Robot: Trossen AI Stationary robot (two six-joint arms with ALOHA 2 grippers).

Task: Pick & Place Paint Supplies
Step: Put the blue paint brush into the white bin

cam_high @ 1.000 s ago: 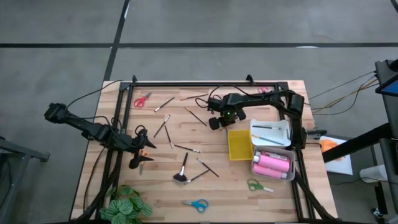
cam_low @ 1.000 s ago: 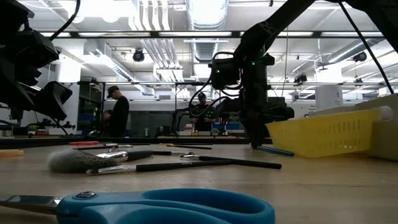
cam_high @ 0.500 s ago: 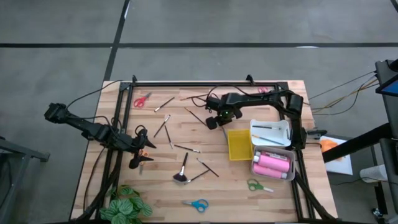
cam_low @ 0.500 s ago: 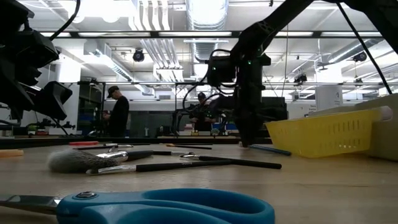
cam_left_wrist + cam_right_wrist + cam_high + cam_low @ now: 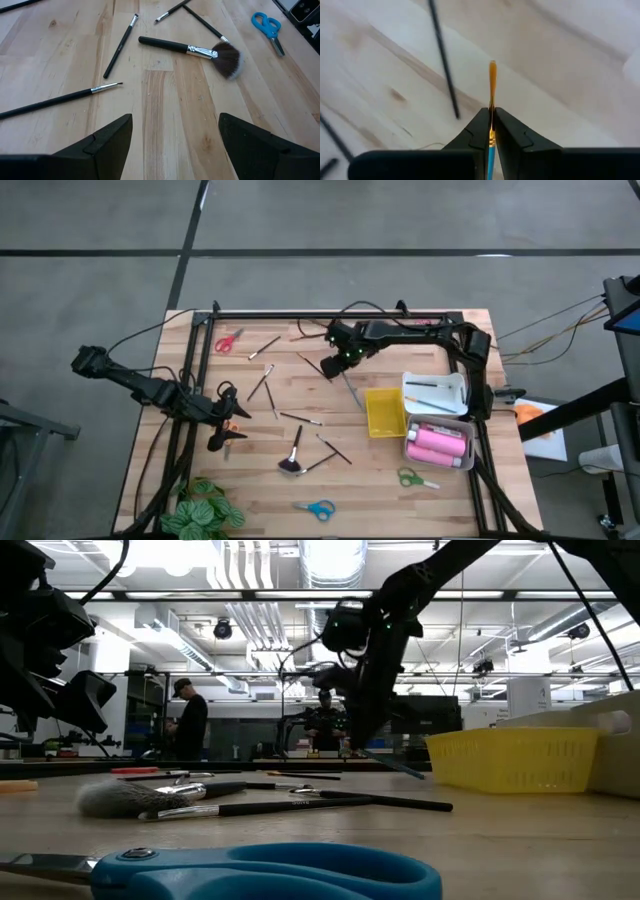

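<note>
My right gripper (image 5: 334, 366) hangs over the table's far middle, shut on a thin blue-handled brush (image 5: 351, 391) that slants down from it toward the yellow tray (image 5: 385, 412). Other thin brushes (image 5: 300, 418) and a fluffy black brush (image 5: 291, 456) lie flat on the wood. So do the red scissors (image 5: 228, 340), blue scissors (image 5: 318, 508) and green scissors (image 5: 417, 478). Pink bottles (image 5: 438, 443) lie in a clear bin. My left gripper (image 5: 225, 436) waits open at the left, over something orange. My right gripper pinches the blue brush near its bristle end (image 5: 492, 106) between its two fingers, coming steeply from above. The orange tip (image 5: 492, 75) sticks out past the fingertips. The blue handle (image 5: 395, 764) slants down toward the yellow tray; whether its low end touches the table I cannot tell.
A white tray (image 5: 447, 383) with a few brushes stands beside the yellow one at the right. A leafy plant (image 5: 205, 510) sits at the near left corner. A black frame (image 5: 330, 314) runs along the far edge. People stand in the room beyond the table.
My right gripper has risen and gone toward the table's far left, away from the yellow tray, tipping and rolling as it went. The blue brush, flat on the table before, now has its bristle end raised and slants down from the shut fingers.
</note>
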